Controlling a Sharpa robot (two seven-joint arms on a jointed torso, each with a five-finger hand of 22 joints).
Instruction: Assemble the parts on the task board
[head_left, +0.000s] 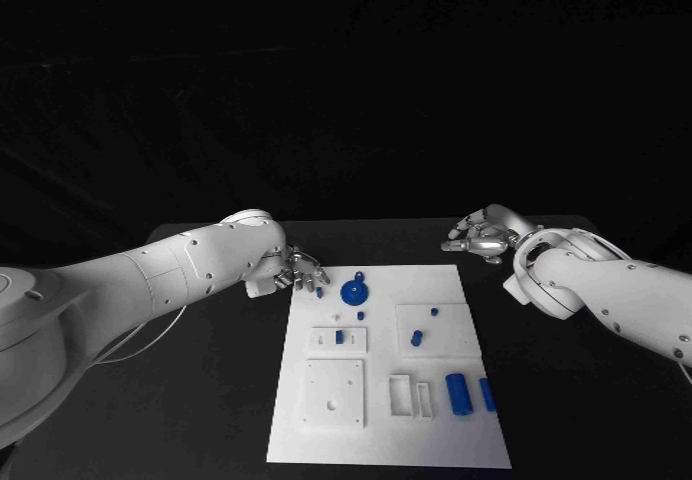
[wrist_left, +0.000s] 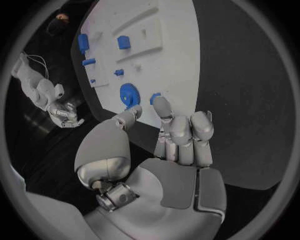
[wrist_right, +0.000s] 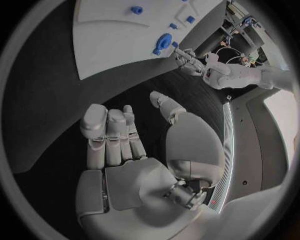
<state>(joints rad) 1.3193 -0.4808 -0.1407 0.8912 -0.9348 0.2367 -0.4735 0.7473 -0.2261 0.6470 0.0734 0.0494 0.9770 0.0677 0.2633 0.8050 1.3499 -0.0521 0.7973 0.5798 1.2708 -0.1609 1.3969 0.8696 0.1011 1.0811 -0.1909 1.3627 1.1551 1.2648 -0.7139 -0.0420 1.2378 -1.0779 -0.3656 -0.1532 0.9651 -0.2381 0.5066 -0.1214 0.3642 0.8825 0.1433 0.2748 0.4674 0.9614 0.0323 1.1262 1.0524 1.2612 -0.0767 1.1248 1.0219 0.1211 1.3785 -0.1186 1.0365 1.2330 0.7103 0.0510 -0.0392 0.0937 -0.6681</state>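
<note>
White task board (head_left: 447, 285); blue parts (head_left: 353, 293); black table (head_left: 216, 400); silver left hand (head_left: 296, 272), right hand (head_left: 480, 237).

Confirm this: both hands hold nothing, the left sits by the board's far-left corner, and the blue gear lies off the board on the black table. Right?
Not quite. The gear lies on the board, as the head view shows. The left hand and right hand do hold nothing.

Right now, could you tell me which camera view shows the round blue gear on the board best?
The left wrist view: the blue gear lies close beyond the left hand, its toothed rim plain. The head view shows the gear small, at the task board's far end. The right wrist view shows it distant and foreshortened.
</note>
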